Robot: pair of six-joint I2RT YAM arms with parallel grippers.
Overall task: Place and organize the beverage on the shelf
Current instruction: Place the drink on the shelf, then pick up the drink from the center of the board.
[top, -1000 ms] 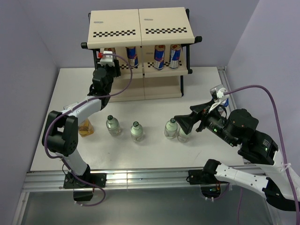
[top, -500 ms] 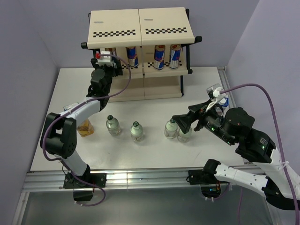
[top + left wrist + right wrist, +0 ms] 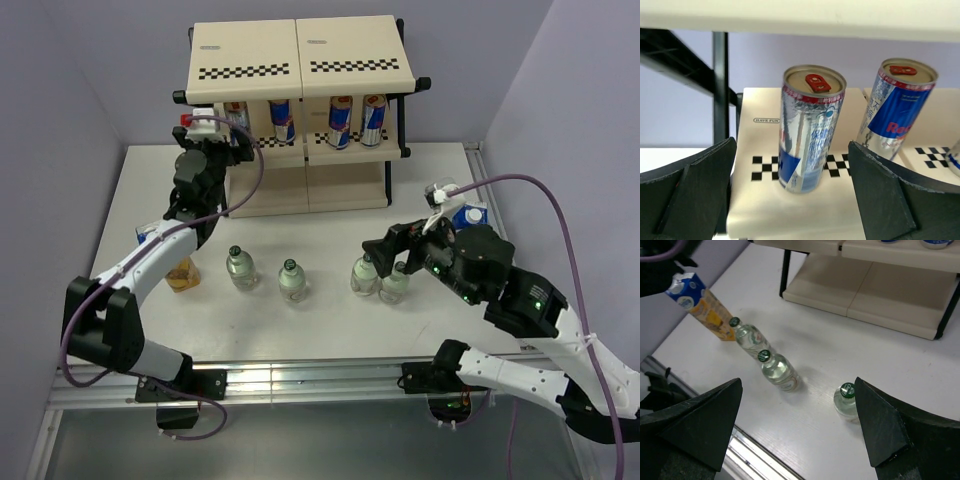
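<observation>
Energy-drink can (image 3: 810, 127) is stood upright, far left on the middle tier of the shelf (image 3: 760, 210), untouched within the spread left gripper (image 3: 792, 150); straight nearward withdrawal is advised, avoiding clipping. Right gripper (image 3: 799, 390) is spread above green-capped bottles (image 3: 777, 371).

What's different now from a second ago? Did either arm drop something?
The left tool opened, let go of the leftmost can on the shelf and drew back from it. The right tool shifted slightly left, open throughout. The bottles and cartons stayed put.
</observation>
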